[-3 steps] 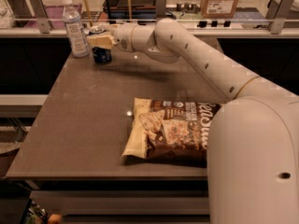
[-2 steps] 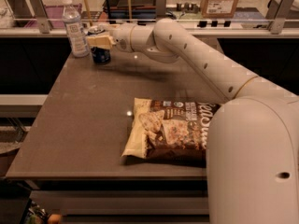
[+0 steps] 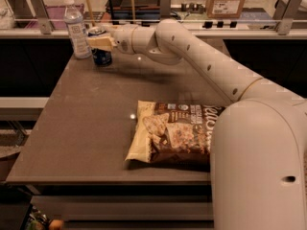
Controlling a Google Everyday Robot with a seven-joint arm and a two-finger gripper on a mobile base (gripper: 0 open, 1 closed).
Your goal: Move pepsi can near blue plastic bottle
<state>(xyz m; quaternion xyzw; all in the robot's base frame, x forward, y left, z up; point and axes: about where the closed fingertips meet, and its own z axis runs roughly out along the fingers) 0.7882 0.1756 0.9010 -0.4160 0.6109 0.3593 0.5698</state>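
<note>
The pepsi can [image 3: 102,57] stands upright near the far left corner of the table [image 3: 81,128]. Its long axis is vertical, silver top up and base flat on the surface; which way its logo faces cannot be made out. Just to its left, by the far edge, stands the blue plastic bottle [image 3: 76,30], also upright, white cap up, taller than the can. The gripper [image 3: 100,43] sits against the can's upper half, reaching in from the right along the far edge. You cannot tell whether it is clamped on the can or has let go. The can looks placed, so make sure it is fully released, then draw back rightward and level, away from the bottle, so neither topples. A chip bag [image 3: 175,138] lies near the front edge, well apart.
</note>
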